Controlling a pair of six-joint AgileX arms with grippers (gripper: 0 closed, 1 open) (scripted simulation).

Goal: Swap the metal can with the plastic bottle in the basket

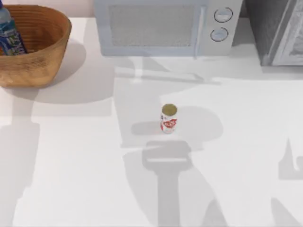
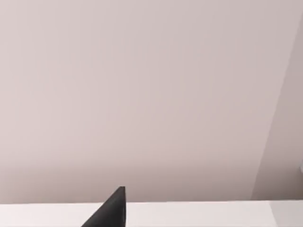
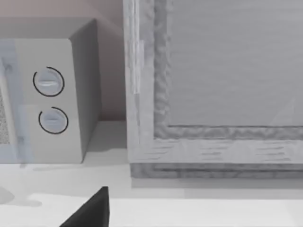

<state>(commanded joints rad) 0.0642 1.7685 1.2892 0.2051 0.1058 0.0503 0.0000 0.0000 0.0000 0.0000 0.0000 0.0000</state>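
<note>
The metal can [image 1: 168, 118], white with red markings and a dull gold top, stands upright near the middle of the table. At the back left sits the round woven basket [image 1: 43, 64], and the plastic bottle [image 1: 9, 34] with its blue label stands inside it. A dark part of my left gripper [image 2: 110, 212] shows in the left wrist view, facing a plain wall over the table's edge. A dark part of my right gripper [image 3: 90, 212] shows in the right wrist view, pointed toward the back right of the table, far from the can.
A white microwave [image 1: 163, 26] [image 3: 52, 99] stands along the back edge, centre to right. A grey framed cabinet [image 1: 279, 30] [image 3: 213, 90] fills the back right corner. Arm shadows fall across the white tabletop around the can.
</note>
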